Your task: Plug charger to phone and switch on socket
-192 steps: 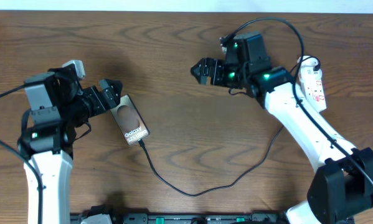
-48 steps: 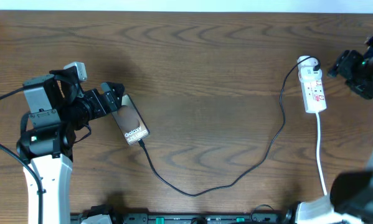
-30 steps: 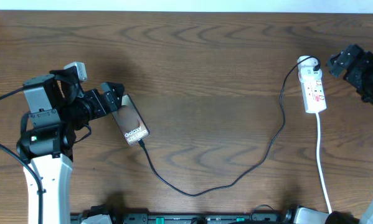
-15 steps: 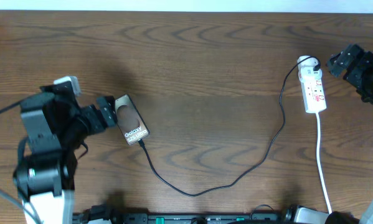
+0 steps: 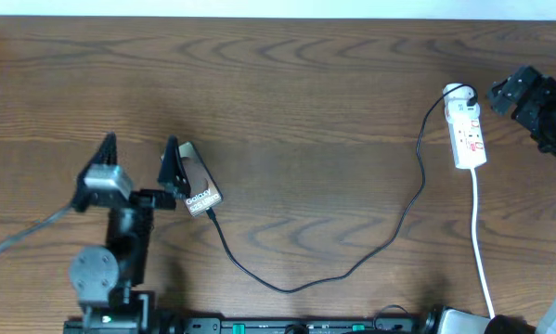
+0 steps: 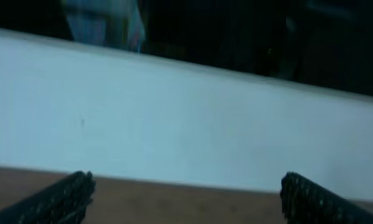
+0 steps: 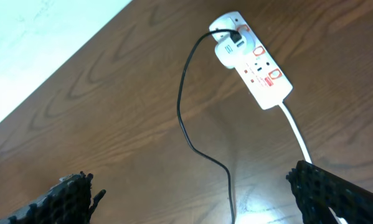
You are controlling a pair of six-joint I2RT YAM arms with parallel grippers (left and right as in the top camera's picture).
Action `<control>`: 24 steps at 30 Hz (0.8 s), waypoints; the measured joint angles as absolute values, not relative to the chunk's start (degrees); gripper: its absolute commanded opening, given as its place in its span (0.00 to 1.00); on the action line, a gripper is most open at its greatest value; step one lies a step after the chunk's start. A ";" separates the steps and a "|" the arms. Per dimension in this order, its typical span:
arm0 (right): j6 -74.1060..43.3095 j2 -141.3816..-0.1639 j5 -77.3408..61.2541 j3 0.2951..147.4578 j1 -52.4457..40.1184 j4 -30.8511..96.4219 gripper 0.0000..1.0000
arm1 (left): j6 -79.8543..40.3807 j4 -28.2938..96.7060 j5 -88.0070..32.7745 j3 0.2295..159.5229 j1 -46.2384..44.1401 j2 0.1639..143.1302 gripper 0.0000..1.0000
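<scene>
A brown Galaxy phone (image 5: 200, 182) lies on the wooden surface (image 5: 296, 102) at left. The black charger cable (image 5: 352, 267) runs from its lower end to the white power strip (image 5: 467, 130) at right. The left hand (image 5: 137, 160) and right hand (image 5: 502, 91) are spread wide, grasping nothing.

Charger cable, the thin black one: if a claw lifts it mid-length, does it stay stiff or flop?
Probably floppy: the charger cable lies in a loose curve. Likely light, being thin. Pulling may drag the phone, since its tip sits at the phone's edge.
</scene>
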State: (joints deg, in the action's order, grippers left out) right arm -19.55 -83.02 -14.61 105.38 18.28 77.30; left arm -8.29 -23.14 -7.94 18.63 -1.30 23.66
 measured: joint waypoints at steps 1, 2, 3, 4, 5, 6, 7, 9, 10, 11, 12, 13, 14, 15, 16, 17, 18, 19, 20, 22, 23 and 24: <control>-19.55 -83.02 -14.63 105.38 18.28 77.34 0.99 | -8.29 -24.40 -7.77 15.73 -1.19 21.74 0.98; -19.55 -83.02 -14.63 105.38 18.28 77.34 0.99 | -8.29 -24.88 -7.60 12.91 -1.08 19.38 0.98; -19.55 -83.02 -14.63 105.38 18.28 77.36 0.99 | -8.29 -25.19 -7.53 10.90 -0.93 17.50 0.98; -19.55 -83.02 -14.63 105.38 18.28 77.32 0.99 | -8.29 -25.15 -7.46 8.91 -0.73 15.42 0.98; -19.55 -83.02 -14.61 105.38 18.28 77.30 0.99 | -8.29 -25.19 -7.46 7.49 -0.49 13.67 0.98; -19.55 -83.02 -14.61 105.38 18.28 77.32 0.99 | -8.29 -25.32 -7.40 6.13 -0.27 11.88 0.98; -19.55 -83.02 -14.63 105.38 18.28 77.36 0.99 | -8.29 -25.36 -7.35 5.32 -0.08 10.72 0.98; -19.55 -83.02 -14.63 105.38 18.28 77.34 0.99 | -8.29 -25.45 -7.33 3.09 0.56 7.03 0.98; -19.55 -83.02 -14.63 105.38 18.28 77.32 0.99 | -8.29 -25.47 -7.33 2.50 0.71 6.02 0.98; -19.55 -83.02 -14.63 105.38 18.28 77.32 0.99 | -8.29 -25.54 -7.33 1.48 0.95 4.32 0.98; -19.55 -83.02 -14.61 105.38 18.28 77.32 0.99 | -8.29 -23.97 -7.33 0.86 1.10 2.57 0.98; -19.55 -83.02 -14.63 105.38 18.28 77.32 0.99 | -8.29 -22.94 -7.33 0.45 1.21 1.50 0.98; -19.55 -83.02 -14.61 105.38 18.28 77.32 0.99 | -8.32 -21.71 -7.31 0.34 1.43 0.86 0.98; -19.55 -83.02 -14.63 105.38 18.28 77.32 0.99 | -8.32 -20.91 -7.33 0.34 1.54 0.75 0.98; -19.55 -83.02 -14.63 105.38 18.28 77.34 0.99 | -8.32 -20.01 -7.33 0.34 1.65 0.71 0.98; -19.55 -83.02 -14.63 105.38 18.28 77.30 0.99 | -8.32 -18.61 -7.31 0.34 1.72 0.62 0.98; -19.55 -83.02 -14.63 105.38 18.28 77.34 0.99 | -8.32 -17.30 -7.33 0.34 1.74 0.62 0.98; -19.55 -83.02 -14.63 105.38 18.28 77.32 0.99 | -8.29 -15.86 -7.33 0.34 1.74 0.60 0.98; -19.55 -83.02 -14.63 105.38 18.28 77.34 0.99 | -8.32 -14.22 -7.33 0.34 1.74 0.58 0.97; -19.55 -83.02 -14.63 105.38 18.28 77.34 0.99 | -8.32 -10.00 -7.40 0.34 1.74 0.58 0.98; -19.55 -83.02 -14.63 105.38 18.28 77.34 0.99 | -8.32 -8.29 -7.42 0.34 1.74 0.58 0.98; -19.55 -83.02 -14.61 105.38 18.28 77.32 0.99 | -8.34 -6.24 -7.60 0.34 1.74 0.58 0.98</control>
State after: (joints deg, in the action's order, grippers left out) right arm -19.55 -83.02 -14.61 105.38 18.28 77.32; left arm -8.34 -6.24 -7.60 0.34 1.74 0.58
